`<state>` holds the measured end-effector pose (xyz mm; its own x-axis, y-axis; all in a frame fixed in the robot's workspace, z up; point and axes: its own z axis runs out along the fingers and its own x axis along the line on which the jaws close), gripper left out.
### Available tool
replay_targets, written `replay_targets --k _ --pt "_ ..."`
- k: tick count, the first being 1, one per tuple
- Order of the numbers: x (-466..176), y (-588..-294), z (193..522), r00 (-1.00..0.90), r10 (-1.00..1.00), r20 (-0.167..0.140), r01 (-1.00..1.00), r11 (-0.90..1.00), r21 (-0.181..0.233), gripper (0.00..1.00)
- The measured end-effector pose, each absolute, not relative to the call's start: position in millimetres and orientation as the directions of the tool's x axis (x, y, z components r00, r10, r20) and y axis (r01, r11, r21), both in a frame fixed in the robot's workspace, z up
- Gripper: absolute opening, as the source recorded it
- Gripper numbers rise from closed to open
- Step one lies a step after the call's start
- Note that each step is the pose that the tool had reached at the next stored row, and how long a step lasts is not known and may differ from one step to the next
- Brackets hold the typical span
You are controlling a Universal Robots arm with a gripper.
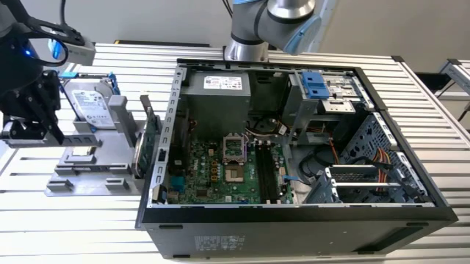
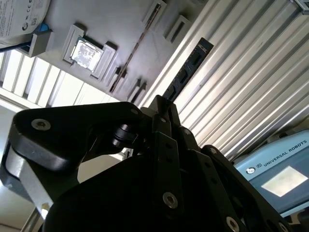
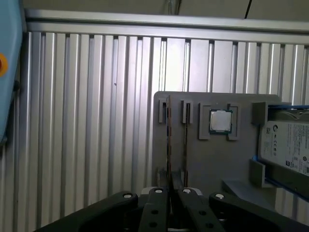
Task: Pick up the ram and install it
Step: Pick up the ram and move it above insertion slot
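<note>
Black claw (image 2: 161, 104) fingers are clamped on the ram (image 2: 186, 72), a dark stick jutting out over the ribbed aluminium tabletop (image 3: 96, 121) at the edge of the grey holder (image 3: 193, 159). On the holder sit a processor (image 3: 220, 121) and a hard drive (image 3: 289, 145). Past the holder stands the open computer case (image 1: 411, 214), then a pale wall (image 1: 411, 27).

In the second wrist view the jaws hide one end of the ram (image 2: 185, 70).
</note>
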<state>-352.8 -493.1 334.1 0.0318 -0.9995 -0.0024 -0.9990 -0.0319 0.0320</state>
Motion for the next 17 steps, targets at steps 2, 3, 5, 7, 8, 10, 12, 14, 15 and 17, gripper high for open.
replay_targets --k 2,3,5,7,8,10,12,14,15,17 --pt "-352.8 -493.1 336.0 0.032 -0.999 -0.002 -0.999 -0.032 0.032 0.0" --pt "-352.8 -493.1 337.0 0.032 -0.999 -0.002 -0.999 -0.032 0.032 0.0" --pt "-352.8 -493.1 338.9 0.032 -0.999 -0.002 -0.999 -0.032 0.032 0.0" --pt "-352.7 -493.2 342.0 0.032 -0.999 -0.002 -0.999 -0.032 0.032 0.0" --pt "-352.7 -493.2 343.2 0.032 -0.999 -0.002 -0.999 -0.032 0.032 0.0" --pt "-352.7 -493.2 345.3 0.032 -0.999 -0.002 -0.999 -0.032 0.032 0.0" --pt "-352.8 -493.2 347.3 0.032 -0.999 -0.002 -0.999 -0.032 0.032 0.0" --pt "-352.9 -493.1 349.0 0.032 -0.999 -0.002 -0.999 -0.032 0.032 0.0" --pt "-352.9 -493.1 349.8 0.032 -0.999 -0.002 -0.999 -0.032 0.032 0.0" --pt "-352.9 -493.1 351.5 0.032 -0.999 -0.002 -0.999 -0.032 0.032 0.0"
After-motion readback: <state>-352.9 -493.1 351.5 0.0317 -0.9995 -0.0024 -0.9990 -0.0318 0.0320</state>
